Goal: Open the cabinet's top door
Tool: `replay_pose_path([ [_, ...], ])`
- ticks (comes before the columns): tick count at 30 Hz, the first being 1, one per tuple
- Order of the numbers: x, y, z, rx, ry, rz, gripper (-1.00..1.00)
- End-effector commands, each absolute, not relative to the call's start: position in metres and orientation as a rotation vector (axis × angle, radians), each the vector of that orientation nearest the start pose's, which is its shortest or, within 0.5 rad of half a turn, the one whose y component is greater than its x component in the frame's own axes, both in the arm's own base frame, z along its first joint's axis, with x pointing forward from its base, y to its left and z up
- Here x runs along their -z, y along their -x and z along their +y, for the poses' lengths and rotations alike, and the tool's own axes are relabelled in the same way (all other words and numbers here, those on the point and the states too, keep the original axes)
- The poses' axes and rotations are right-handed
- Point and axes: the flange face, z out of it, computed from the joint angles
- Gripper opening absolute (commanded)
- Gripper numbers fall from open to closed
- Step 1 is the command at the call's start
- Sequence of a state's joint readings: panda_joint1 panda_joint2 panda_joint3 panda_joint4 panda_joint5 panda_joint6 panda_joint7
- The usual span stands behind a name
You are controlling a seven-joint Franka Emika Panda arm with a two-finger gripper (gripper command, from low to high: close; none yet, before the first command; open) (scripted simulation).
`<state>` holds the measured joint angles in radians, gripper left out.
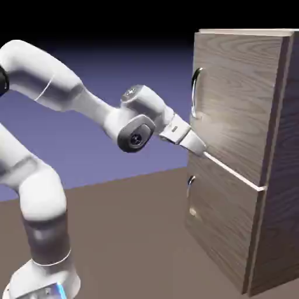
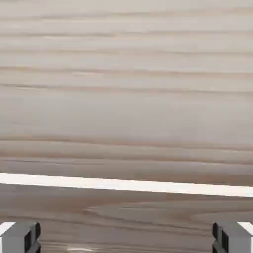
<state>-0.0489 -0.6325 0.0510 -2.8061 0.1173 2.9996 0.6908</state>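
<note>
The cabinet (image 1: 279, 175) stands at the exterior view's right, a tall wood-grain box. Its top door (image 1: 239, 99) is flush with the front and carries a curved silver handle (image 1: 195, 93) near its left edge. My gripper (image 1: 201, 150) is below that handle, its tips right at the pale seam (image 1: 233, 172) under the top door. In the hand view, wood grain fills the picture, crossed by the pale seam (image 2: 126, 185). The gripper (image 2: 126, 239) is open, with only wood showing between its grey fingertips (image 2: 22, 237).
Below the seam sits the shorter lower panel (image 1: 222, 225) with a small handle (image 1: 190, 182). The brown table (image 1: 134, 233) runs from the robot's base to the cabinet's foot.
</note>
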Motion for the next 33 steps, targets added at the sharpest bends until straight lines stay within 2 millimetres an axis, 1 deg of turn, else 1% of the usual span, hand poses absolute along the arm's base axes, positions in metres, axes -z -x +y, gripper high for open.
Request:
replay_pose_path([
  [1, -0.486, -0.377, -0.011, 1.079, 2.404, 1.041, 0.00],
  [8, -0.530, -0.348, -0.029, 1.147, 2.249, 1.164, 0.00],
  [15, -0.562, -0.317, -0.031, 1.221, 2.101, 1.219, 0.00],
  [20, -0.578, -0.299, -0.023, 1.283, 2.007, 1.220, 0.00],
  [25, -0.587, -0.286, -0.010, 1.355, 1.927, 1.192, 0.00],
  [29, -0.590, -0.280, 0.003, 1.419, 1.873, 1.151, 0.00],
  [33, -0.589, -0.280, 0.017, 1.488, 1.830, 1.098, 0.00],
])
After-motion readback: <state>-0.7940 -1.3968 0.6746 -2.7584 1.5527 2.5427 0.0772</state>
